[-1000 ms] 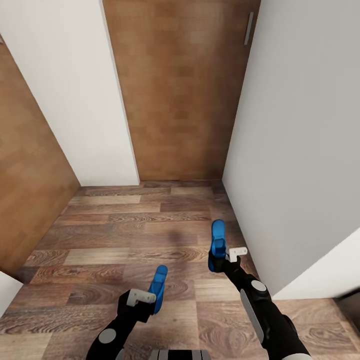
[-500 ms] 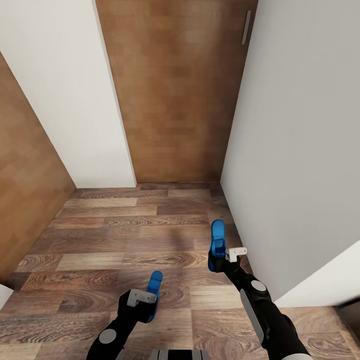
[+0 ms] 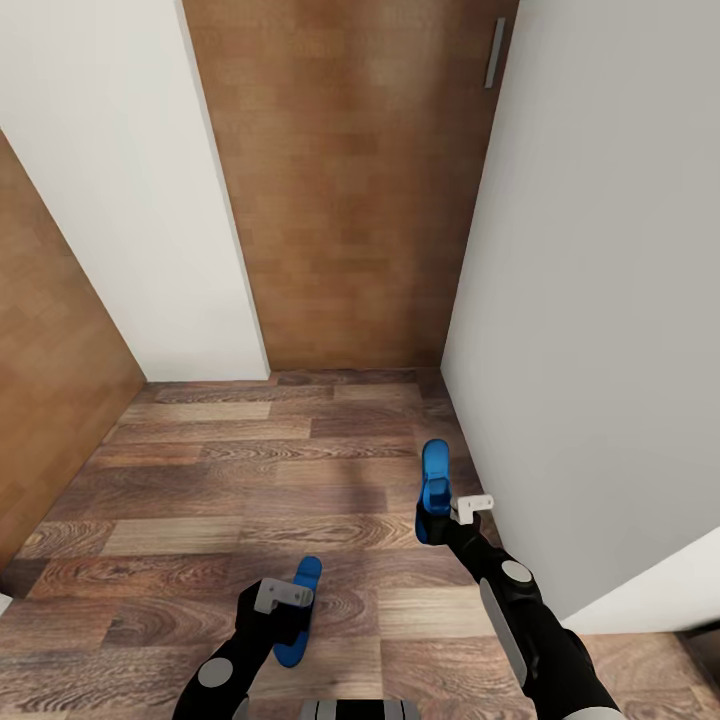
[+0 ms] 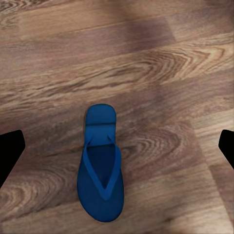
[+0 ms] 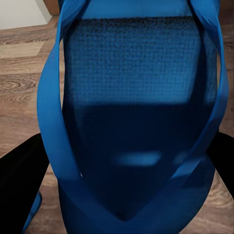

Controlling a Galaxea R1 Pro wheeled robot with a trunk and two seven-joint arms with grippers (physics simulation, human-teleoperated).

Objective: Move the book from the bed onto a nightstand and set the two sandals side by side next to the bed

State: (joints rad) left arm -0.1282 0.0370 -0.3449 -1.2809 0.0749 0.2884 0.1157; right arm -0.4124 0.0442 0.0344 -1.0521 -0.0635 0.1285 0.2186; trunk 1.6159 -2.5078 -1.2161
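Observation:
One blue sandal (image 3: 298, 611) lies flat on the wood-plank floor (image 3: 250, 470), sole down; the left wrist view has this sandal (image 4: 101, 168) straight below. My left gripper (image 3: 284, 612) hangs over it, open, its black fingers (image 4: 9, 151) spread wide with nothing between them. The second blue sandal (image 3: 435, 482) stands upright in my right gripper (image 3: 432, 522), which is shut on its lower end. Up close, that sandal (image 5: 131, 97) shows its straps and footbed. The bed, book and nightstand are out of view.
I am in a narrow passage. A brown wooden door (image 3: 350, 180) with a metal handle (image 3: 494, 55) closes the far end. White walls (image 3: 600, 300) stand on both sides, the right one close to my right arm. A wooden panel (image 3: 50, 380) lines the left.
The left gripper has let go of its sandal, which dropped from upright in the fingers to flat on the floor. The view has shifted a little. The right gripper still holds its sandal.

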